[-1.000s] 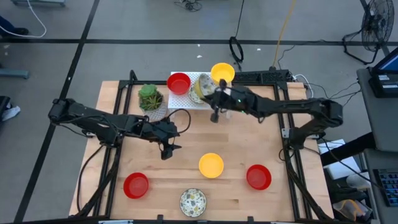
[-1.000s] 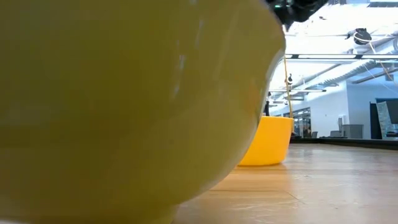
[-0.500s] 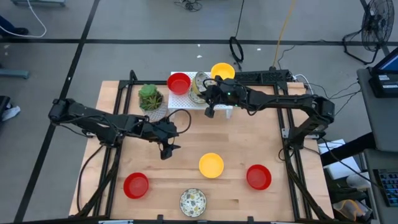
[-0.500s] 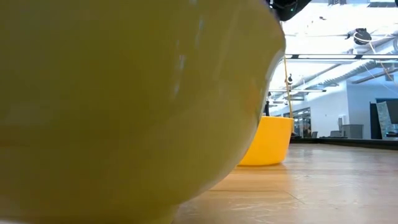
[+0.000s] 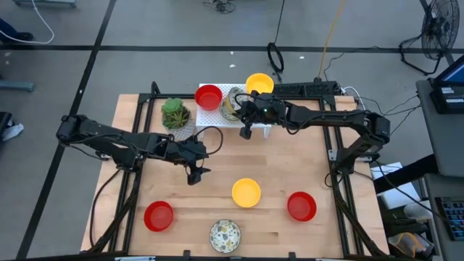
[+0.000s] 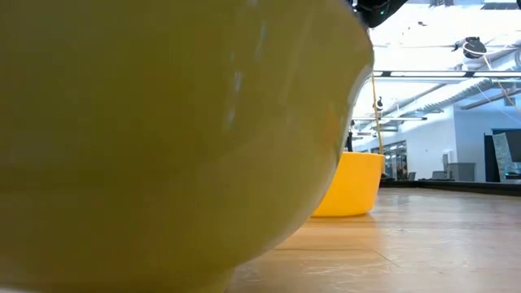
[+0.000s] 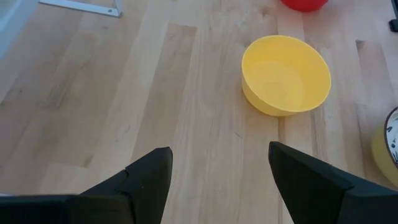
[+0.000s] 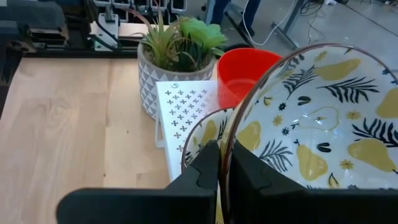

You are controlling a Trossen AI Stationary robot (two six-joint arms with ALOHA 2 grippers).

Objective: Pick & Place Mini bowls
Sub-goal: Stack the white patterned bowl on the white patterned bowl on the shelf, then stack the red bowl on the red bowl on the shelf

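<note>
A white perforated rack [image 5: 217,114] stands at the table's far edge, with a red bowl [image 5: 209,96], a patterned bowl [image 8: 202,134] and a yellow bowl [image 5: 259,83] at it. My right gripper [image 5: 241,110] is over the rack, shut on a second patterned bowl [image 8: 317,118] with pears and leaves. On the near half of the table rest a yellow bowl [image 5: 246,192], two red bowls [image 5: 301,206] [image 5: 158,216] and a patterned bowl [image 5: 225,235]. My left gripper [image 5: 194,174] hangs open above bare wood, left of the yellow bowl [image 7: 286,74]. My right gripper pinches the patterned bowl's rim [image 8: 231,146] between its two fingers, one finger inside the bowl and one outside. The fingers come nearly level from the table's right side. The bowl stands on edge above the fingers, over the rack; its lower rim is hidden by the fingers.
A potted plant [image 5: 175,113] stands just left of the rack. In the low view the near bowl [image 6: 163,138] fills most of the picture, with the yellow bowl [image 6: 354,183] behind it. Bare wood lies between the two arms.
My right gripper has carried the patterned bowl a little toward the table's far left, over the rack, tipping as it went, and then held still. The bowl now stands more on edge. My left gripper has kept still.
</note>
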